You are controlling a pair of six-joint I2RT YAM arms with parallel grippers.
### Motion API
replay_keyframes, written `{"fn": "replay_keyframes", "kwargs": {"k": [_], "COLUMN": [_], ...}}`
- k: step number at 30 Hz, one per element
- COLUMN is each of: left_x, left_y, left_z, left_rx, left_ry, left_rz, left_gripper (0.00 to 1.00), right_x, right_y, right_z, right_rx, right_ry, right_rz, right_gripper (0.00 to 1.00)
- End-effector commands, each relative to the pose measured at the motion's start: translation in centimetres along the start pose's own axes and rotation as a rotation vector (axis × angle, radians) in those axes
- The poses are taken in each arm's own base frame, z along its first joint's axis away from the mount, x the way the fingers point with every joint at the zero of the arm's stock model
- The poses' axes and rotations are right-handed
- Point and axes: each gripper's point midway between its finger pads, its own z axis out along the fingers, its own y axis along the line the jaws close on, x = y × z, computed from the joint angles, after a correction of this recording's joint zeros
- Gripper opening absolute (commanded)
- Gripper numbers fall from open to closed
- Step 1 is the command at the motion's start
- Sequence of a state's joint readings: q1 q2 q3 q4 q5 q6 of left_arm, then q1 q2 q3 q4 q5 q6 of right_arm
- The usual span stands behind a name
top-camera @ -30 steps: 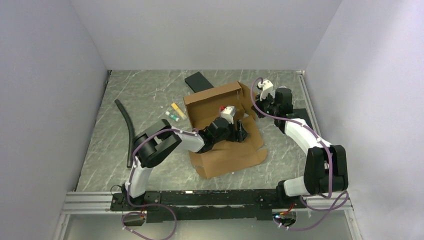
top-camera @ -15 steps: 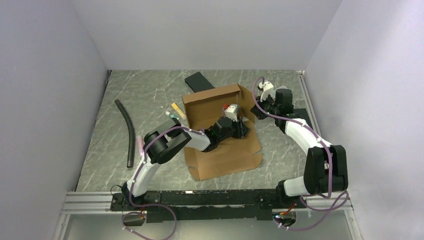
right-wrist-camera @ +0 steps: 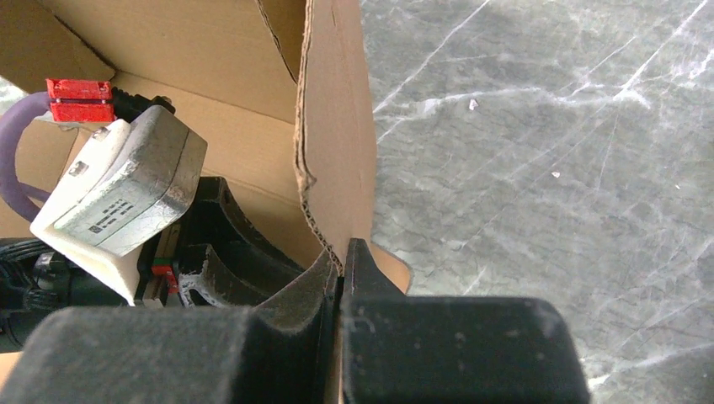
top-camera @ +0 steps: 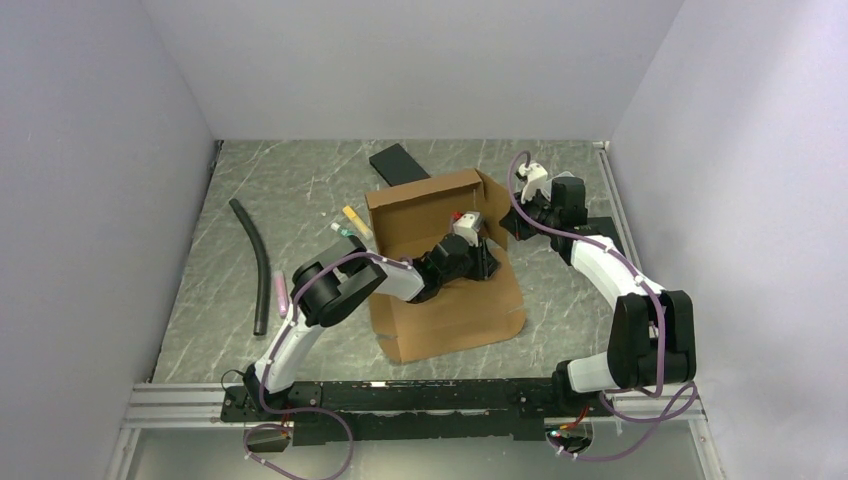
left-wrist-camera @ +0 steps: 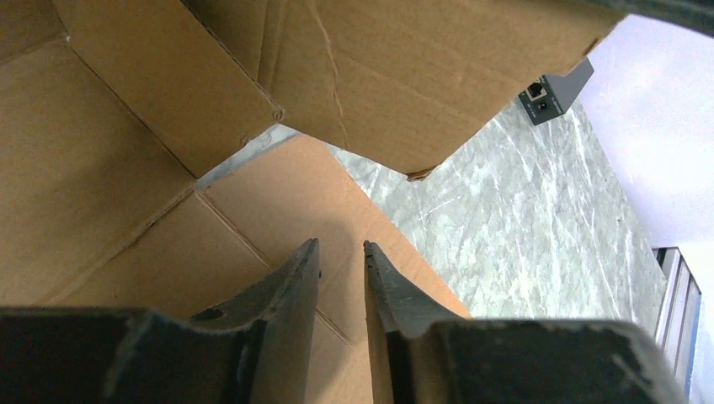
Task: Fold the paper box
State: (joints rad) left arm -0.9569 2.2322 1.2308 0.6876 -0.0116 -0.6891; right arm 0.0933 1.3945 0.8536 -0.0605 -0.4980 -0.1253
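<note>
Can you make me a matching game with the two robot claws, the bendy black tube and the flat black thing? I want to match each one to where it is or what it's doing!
Things:
1. left gripper
2. right gripper
3. black tube
4. black slab

Places or states:
A. lies just beyond the far wall of the paper box
B. shut, pinching an upright flap of the box
C. lies curved on the table, left of the box
D. over the box floor, fingers slightly apart, nothing between them

Pairs: 1-D, 2-B, 3-C, 4-A
</note>
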Motion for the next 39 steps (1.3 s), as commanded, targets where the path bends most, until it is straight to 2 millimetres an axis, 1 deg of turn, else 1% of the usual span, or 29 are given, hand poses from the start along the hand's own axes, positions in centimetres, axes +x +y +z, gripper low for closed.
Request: {"fn": "replay_keyframes", "kwargs": {"k": [1, 2, 3, 6, 9, 10, 13, 15, 16, 17, 18, 20, 21, 22, 23, 25, 27, 28, 31, 33, 36, 39], "left_x": [-1.8, -2.7, -3.2, -4.3, -5.3, -5.9, -7.6, -9.4, -10.4, -12.0, -13.7, -17.4, -19.1, -20.8, -22.2, -24.0, -24.6, -25.3, -26.3, -27.0, -27.0, -26.4], "left_y": [-2.3, -3.1, -3.8, -5.8, -7.8, -8.3, -8.8, -8.0, -7.3, -6.5, -5.4, -3.5, -2.2, -1.6, -1.5, -1.2, -0.1, 0.4, 2.5, 3.9, 4.8, 5.8], "left_z": [-1.0, -1.6, -2.2, -4.5, -7.2, -8.3, -11.0, -12.6, -13.2, -14.1, -14.9, -16.5, -17.4, -18.0, -18.4, -18.5, -17.9, -17.5, -16.3, -15.6, -14.5, -13.5], "left_rx": [0.063, 0.086, 0.103, 0.168, 0.231, 0.242, 0.222, 0.154, 0.106, 0.051, -0.017, -0.129, -0.190, -0.218, -0.209, -0.169, -0.138, -0.140, -0.163, -0.178, -0.119, -0.092], "left_ry": [-0.025, -0.037, -0.039, -0.026, -0.007, -0.005, 0.008, 0.011, 0.014, 0.000, -0.010, -0.046, -0.052, -0.061, -0.068, -0.061, -0.018, -0.011, 0.035, 0.044, 0.075, 0.120], "left_rz": [0.040, 0.048, 0.055, 0.089, 0.148, 0.178, 0.289, 0.377, 0.424, 0.475, 0.518, 0.620, 0.680, 0.737, 0.788, 0.867, 0.926, 0.953, 0.972, 0.953, 0.907, 0.869], "left_gripper": [0.33, 0.34, 0.35, 0.41, 0.47, 0.50, 0.56, 0.58, 0.59, 0.61, 0.66, 0.81, 0.86, 0.92, 0.95, 0.97, 0.97, 0.97, 0.98, 0.99, 1.00, 1.00], "right_x": [-2.4, -2.1, -1.8, -1.7, -1.2, -1.1, -1.0, -1.0, -1.0, -1.0, -1.0, -1.0, -1.0, -1.1, -1.0, -1.2, -1.5, -1.6, -2.2, -2.2, -2.2, -2.3], "right_y": [-0.3, -0.6, -0.8, -1.5, -1.5, -1.4, -1.5, -1.5, -1.5, -1.5, -1.5, -1.5, -1.5, -1.5, -1.5, -1.4, -1.4, -1.3, -1.0, -0.9, -0.7, -0.7], "right_z": [-0.6, -0.6, -0.6, -0.6, -0.4, -0.4, -0.3, -0.3, -0.3, -0.3, -0.3, -0.2, -0.2, -0.2, -0.1, 0.0, 0.0, -0.1, -0.1, -0.1, 0.1, 0.3], "right_rx": [0.017, 0.032, 0.045, 0.080, 0.083, 0.080, 0.085, 0.087, 0.090, 0.092, 0.095, 0.100, 0.103, 0.105, 0.109, 0.115, 0.126, 0.132, 0.151, 0.159, 0.166, 0.174], "right_ry": [-0.074, -0.071, -0.066, -0.088, -0.094, -0.094, -0.097, -0.098, -0.096, -0.096, -0.095, -0.095, -0.095, -0.097, -0.097, -0.100, -0.111, -0.121, -0.154, -0.164, -0.167, -0.169], "right_rz": [-0.074, -0.085, -0.096, -0.124, -0.127, -0.127, -0.117, -0.110, -0.103, -0.100, -0.096, -0.095, -0.095, -0.098, -0.102, -0.110, -0.122, -0.131, -0.160, -0.167, -0.175, -0.177], "right_gripper": [0.00, 0.00, 0.00, 0.00, 0.00, 0.00, 0.00, 0.00, 0.00, 0.00, 0.00, 0.00, 0.00, 0.00, 0.00, 0.00, 0.00, 0.00, 0.00, 0.00, 0.00, 0.00]}}
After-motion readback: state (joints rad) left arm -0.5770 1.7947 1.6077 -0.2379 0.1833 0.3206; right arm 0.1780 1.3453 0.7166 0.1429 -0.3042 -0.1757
